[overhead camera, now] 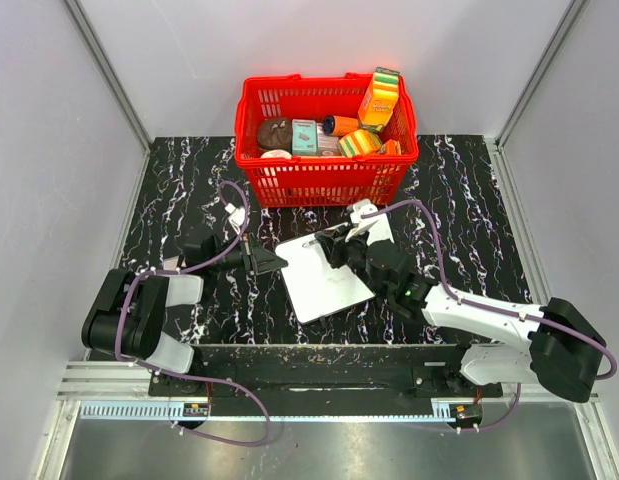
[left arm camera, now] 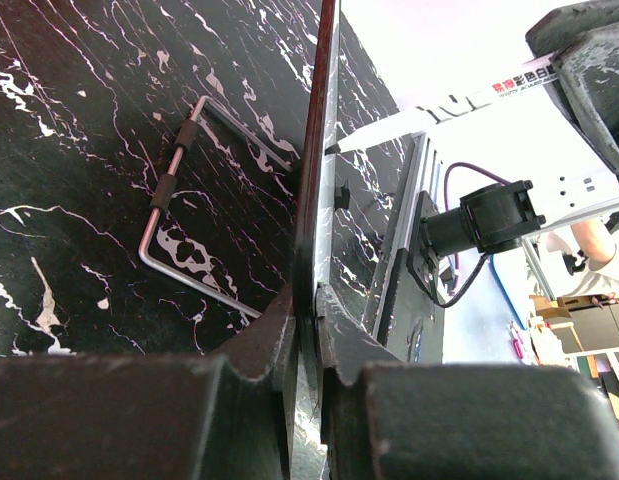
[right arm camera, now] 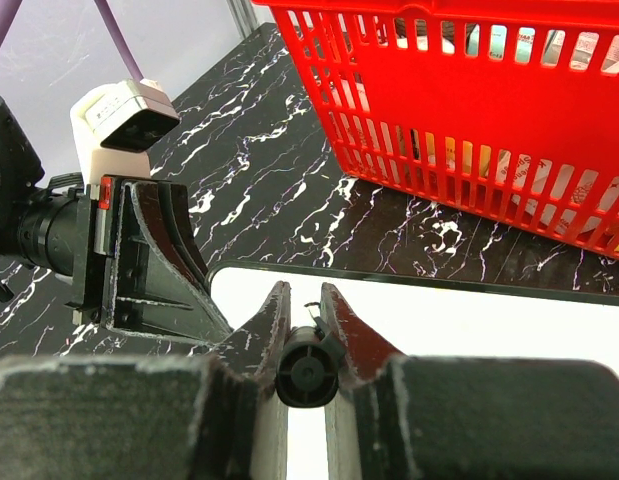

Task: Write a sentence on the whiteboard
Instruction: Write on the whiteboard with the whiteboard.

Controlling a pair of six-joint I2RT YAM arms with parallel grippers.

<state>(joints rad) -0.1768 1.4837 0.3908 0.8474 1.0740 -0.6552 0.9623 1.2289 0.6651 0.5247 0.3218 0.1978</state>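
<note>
The whiteboard (overhead camera: pixel 324 275) is held tilted above the black marble table in front of the red basket. My left gripper (overhead camera: pixel 276 262) is shut on its left edge; in the left wrist view the board shows edge-on (left arm camera: pixel 316 180) with both fingers clamped on it (left arm camera: pixel 314 297). My right gripper (overhead camera: pixel 335 244) is shut on a marker (right arm camera: pixel 309 367), whose black end shows between the fingers over the board's far left part (right arm camera: pixel 459 320). The marker's tip (left arm camera: pixel 334 148) is at the board face. The sentence is out of view; the board face that shows is white.
The red basket (overhead camera: pixel 324 165), holding several packages, stands just behind the board. A bent metal wire (left arm camera: pixel 174 195) lies on the table beside the board's edge. Grey walls close in the table on the left, right and back.
</note>
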